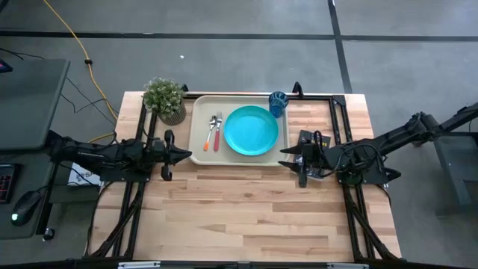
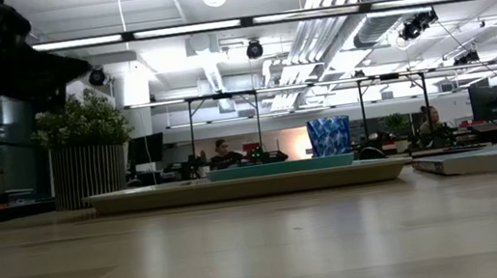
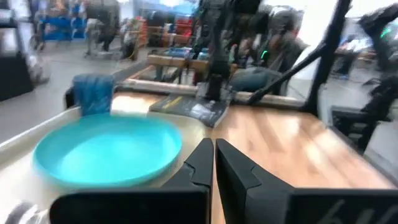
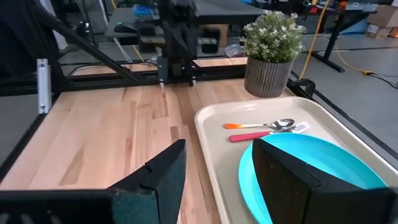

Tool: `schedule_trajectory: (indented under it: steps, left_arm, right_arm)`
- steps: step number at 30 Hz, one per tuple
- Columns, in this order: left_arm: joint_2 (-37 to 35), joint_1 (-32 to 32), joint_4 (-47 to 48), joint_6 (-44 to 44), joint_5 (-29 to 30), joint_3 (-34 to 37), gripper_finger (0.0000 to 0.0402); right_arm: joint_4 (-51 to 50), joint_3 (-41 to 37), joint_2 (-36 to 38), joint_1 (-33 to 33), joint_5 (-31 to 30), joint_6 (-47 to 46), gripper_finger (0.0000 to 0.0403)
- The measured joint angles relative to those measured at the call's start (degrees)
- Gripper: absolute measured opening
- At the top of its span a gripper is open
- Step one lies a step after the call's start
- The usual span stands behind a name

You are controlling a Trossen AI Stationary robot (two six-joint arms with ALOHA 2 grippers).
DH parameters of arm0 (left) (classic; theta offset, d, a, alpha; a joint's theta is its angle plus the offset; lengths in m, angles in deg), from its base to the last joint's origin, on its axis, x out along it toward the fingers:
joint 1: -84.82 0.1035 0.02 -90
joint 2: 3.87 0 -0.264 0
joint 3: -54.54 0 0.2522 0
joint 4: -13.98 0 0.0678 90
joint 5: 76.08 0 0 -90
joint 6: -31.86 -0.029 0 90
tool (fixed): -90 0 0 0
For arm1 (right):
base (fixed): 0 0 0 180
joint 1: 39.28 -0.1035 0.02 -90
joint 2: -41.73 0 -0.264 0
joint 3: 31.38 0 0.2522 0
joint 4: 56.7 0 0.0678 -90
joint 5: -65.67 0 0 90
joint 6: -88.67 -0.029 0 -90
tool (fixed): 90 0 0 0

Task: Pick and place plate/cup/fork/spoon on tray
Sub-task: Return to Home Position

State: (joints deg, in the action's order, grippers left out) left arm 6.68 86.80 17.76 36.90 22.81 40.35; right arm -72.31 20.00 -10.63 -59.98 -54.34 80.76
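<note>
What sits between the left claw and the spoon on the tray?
Nothing visible but the low rim of the tray. The left gripper hangs at its near corner; the spoon lies inside, beside the fork.

Overhead, we look straight down on the whole worktop. Our low camera sits at its surface, facing level into the room. Each wrist camera looks past its own fingers toward the opposite arm; all four share the tray and plate.
</note>
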Motion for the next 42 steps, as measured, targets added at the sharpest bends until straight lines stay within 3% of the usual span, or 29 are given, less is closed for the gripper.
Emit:
schedule_trajectory:
  steps: [4, 10, 13, 19, 22, 25, 29, 34, 37, 42]
  left_arm:
    - [-4.8, 0.0, 6.02, 1.45, 2.06, -0.22, 0.0]
    - [-9.63, -0.02, 8.53, 0.63, -3.11, -0.24, 0.0]
    - [-9.7, -0.04, 8.77, -0.13, -3.5, -0.24, 0.0]
    - [-9.55, -0.02, 8.74, 0.63, -3.2, -0.24, 0.0]
    - [-9.55, -0.02, 8.73, 0.72, -3.18, -0.24, 0.0]
    - [-9.55, -0.02, 8.73, 0.74, -3.18, -0.24, 0.0]
    - [-9.55, -0.02, 8.73, 0.76, -3.23, -0.24, 0.0]
    - [-9.55, -0.02, 8.73, 0.76, -3.29, -0.24, 0.0]
    - [-9.55, -0.04, 8.73, 0.76, -3.31, -0.26, 0.0]
    - [-9.55, -0.04, 8.71, 0.76, -3.31, -0.26, 0.0]
  right_arm:
    - [-0.93, 0.0, 1.42, -2.7, -2.21, 0.19, 0.0177]
    - [-6.99, 0.0, 3.29, -9.26, -8.78, -2.8, 0.0177]
    - [-14.32, 0.0, 4.15, -13.38, -14.59, -8.2, 0.0177]
    - [-27.95, 0.0, 5.79, -22.04, -32.01, -22.74, 0.0177]
    - [-30.28, 0.0, 6.36, -24.47, -33.88, -25.1, 0.0177]
    - [-27.47, -1.55, 7.14, -23.98, -29.34, -23.89, 0.0177]
    - [-11.8, -9.72, 10.08, -21.01, -22.4, -14.05, 0.0177]
    - [11.67, -20.85, 17.36, -11.95, -2.77, 0.17, 0.0177]
    - [12.41, -21.57, 23.21, -5.51, 6.41, 1.76, 0.0177]
    - [3.82, -19.96, 32.59, 1.71, 10.96, 1.31, 0.0177]
